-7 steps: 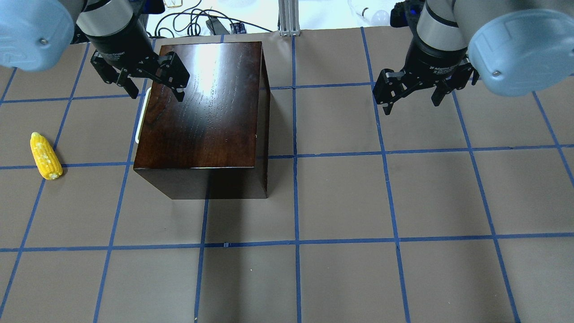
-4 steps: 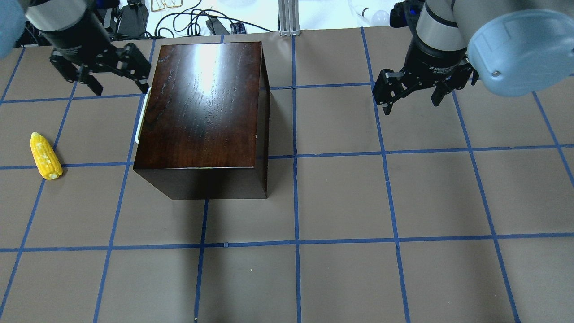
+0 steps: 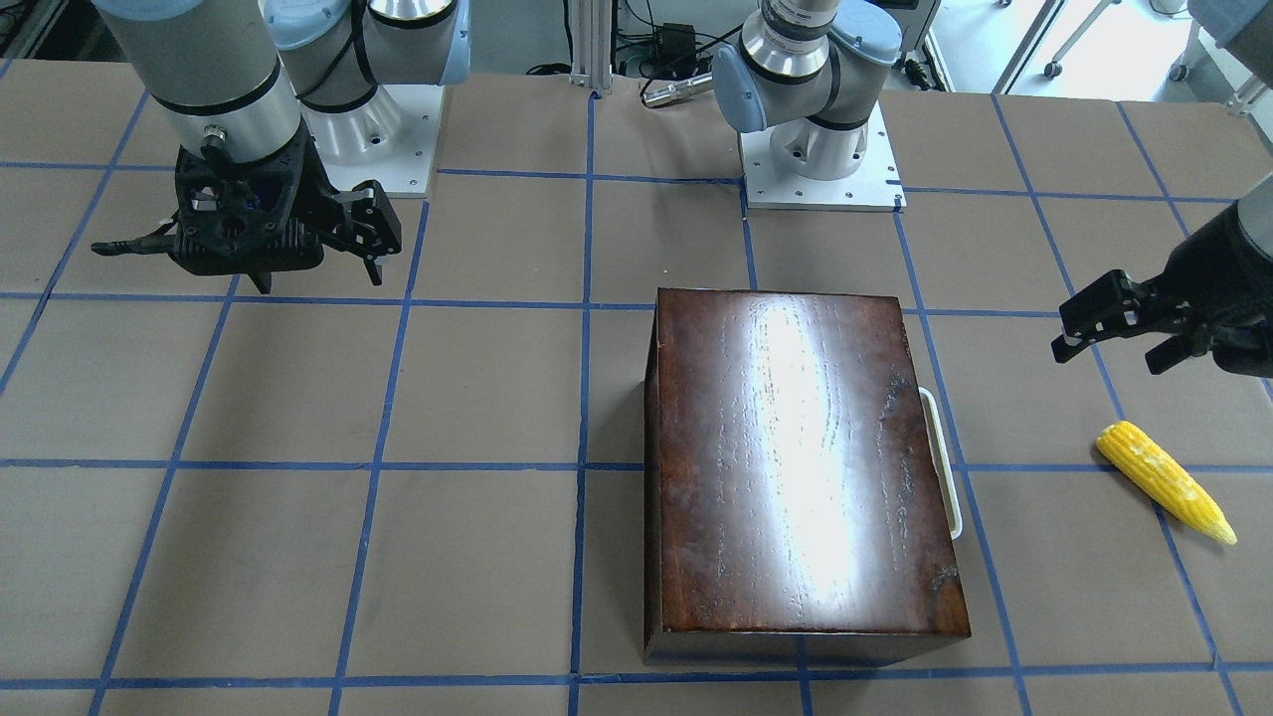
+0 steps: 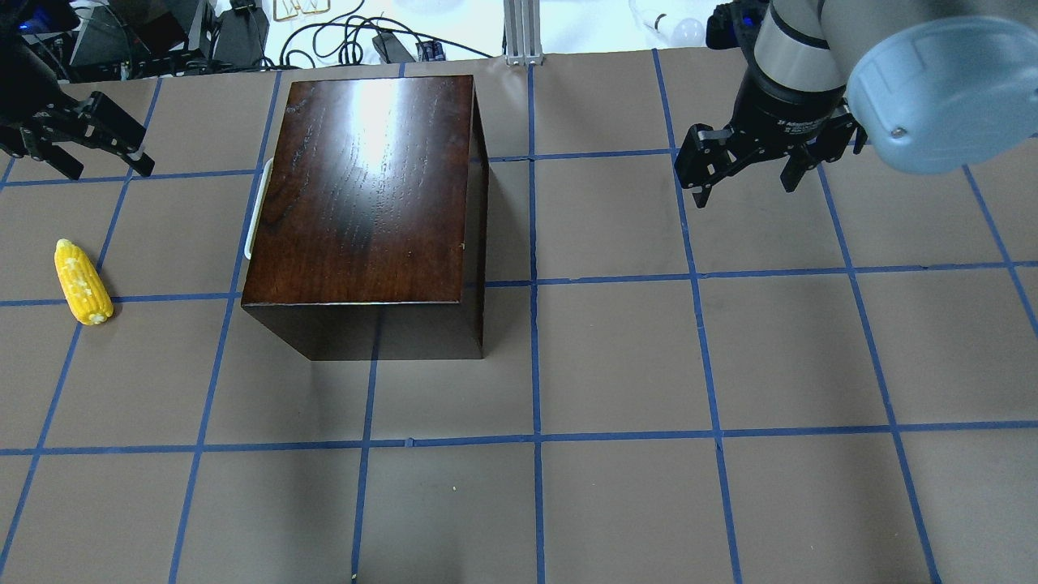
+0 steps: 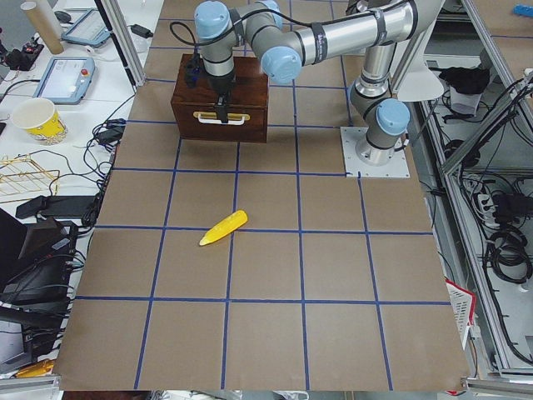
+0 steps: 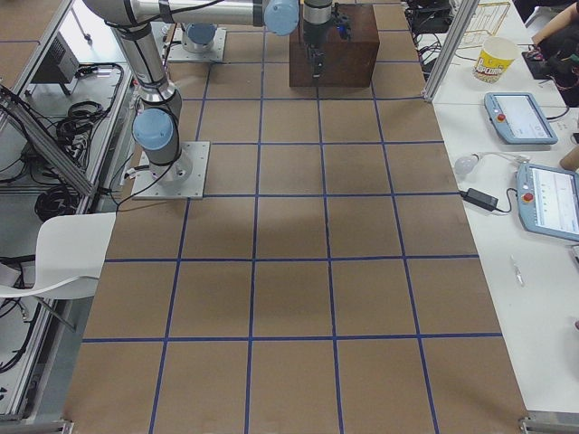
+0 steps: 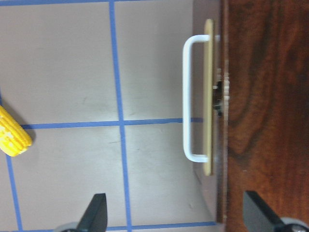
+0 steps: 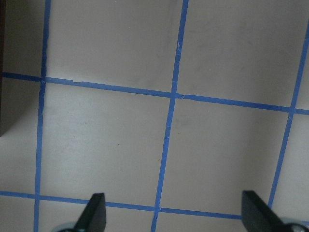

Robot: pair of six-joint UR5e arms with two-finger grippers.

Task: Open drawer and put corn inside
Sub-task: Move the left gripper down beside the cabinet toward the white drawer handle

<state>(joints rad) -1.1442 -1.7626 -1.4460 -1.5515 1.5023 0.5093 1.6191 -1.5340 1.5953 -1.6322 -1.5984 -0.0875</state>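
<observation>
The dark-brown box [image 4: 369, 195] stands left of the table's middle, with its drawer shut. The drawer's white loop handle [image 4: 258, 207] faces the robot's left and also shows in the left wrist view [image 7: 187, 96]. The yellow corn [image 4: 81, 281] lies on the table left of the box, and its end shows in the left wrist view [image 7: 12, 135]. My left gripper [image 4: 105, 169] is open and empty, above the table between the corn and the box. My right gripper [image 4: 746, 191] is open and empty, well right of the box.
Blue tape lines grid the brown table [image 4: 616, 357]. Cables and equipment [image 4: 340, 36] lie beyond the far edge. The robot bases [image 3: 820, 159] stand behind the box in the front-facing view. A paper cup [image 5: 37, 121] and tablets sit on a side bench.
My left gripper has moved left, from over the box's back left corner to well clear of the box near the table's left edge. The right arm, box and corn have not moved.
</observation>
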